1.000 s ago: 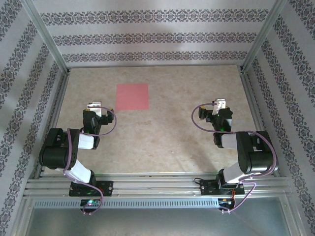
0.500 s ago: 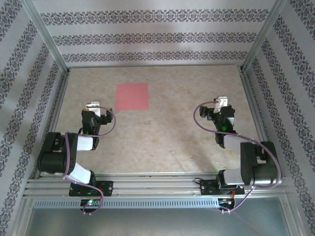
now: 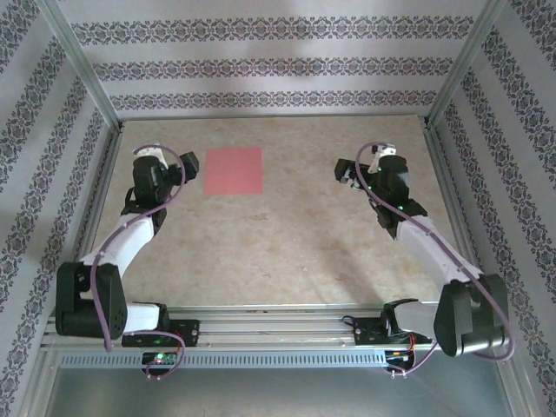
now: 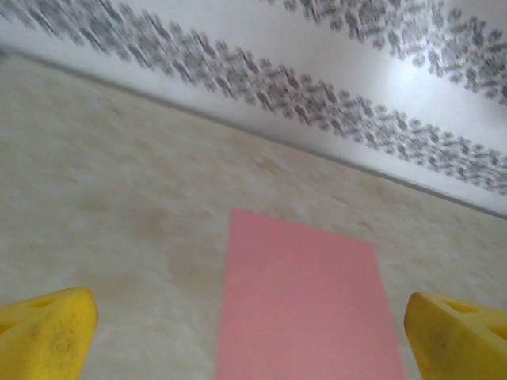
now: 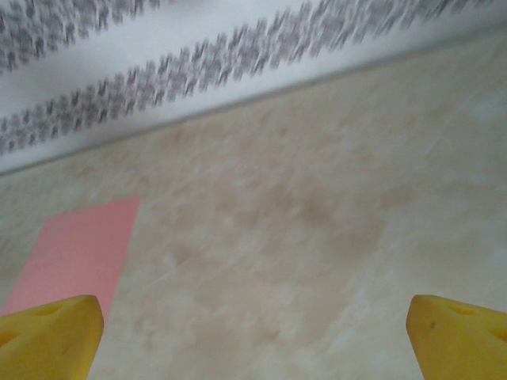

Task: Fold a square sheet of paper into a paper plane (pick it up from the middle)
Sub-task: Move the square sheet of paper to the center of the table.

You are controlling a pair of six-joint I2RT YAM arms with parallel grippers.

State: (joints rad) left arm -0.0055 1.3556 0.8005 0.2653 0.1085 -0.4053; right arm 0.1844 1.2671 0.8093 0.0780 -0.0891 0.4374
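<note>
The square sheet of paper (image 3: 233, 170) is salmon pink and lies flat and unfolded on the back left of the table. My left gripper (image 3: 174, 162) hovers just left of the sheet, open and holding nothing. In the left wrist view the sheet (image 4: 305, 301) lies ahead between the yellow fingertips (image 4: 47, 332), nearer the right one. My right gripper (image 3: 360, 165) is open and empty well to the right of the sheet, over bare table. In the right wrist view the sheet (image 5: 75, 253) shows at the far left, above the left fingertip (image 5: 47, 336).
The beige marbled table (image 3: 287, 234) is boxed in by patterned walls (image 3: 269, 65) and metal frame posts (image 3: 82, 65) at the back corners. An aluminium rail (image 3: 278, 326) with both arm bases runs along the near edge.
Both arms have stretched out away from their bases. The left gripper has moved back to the sheet's left edge, and the right gripper has moved back too. The sheet has not moved.
</note>
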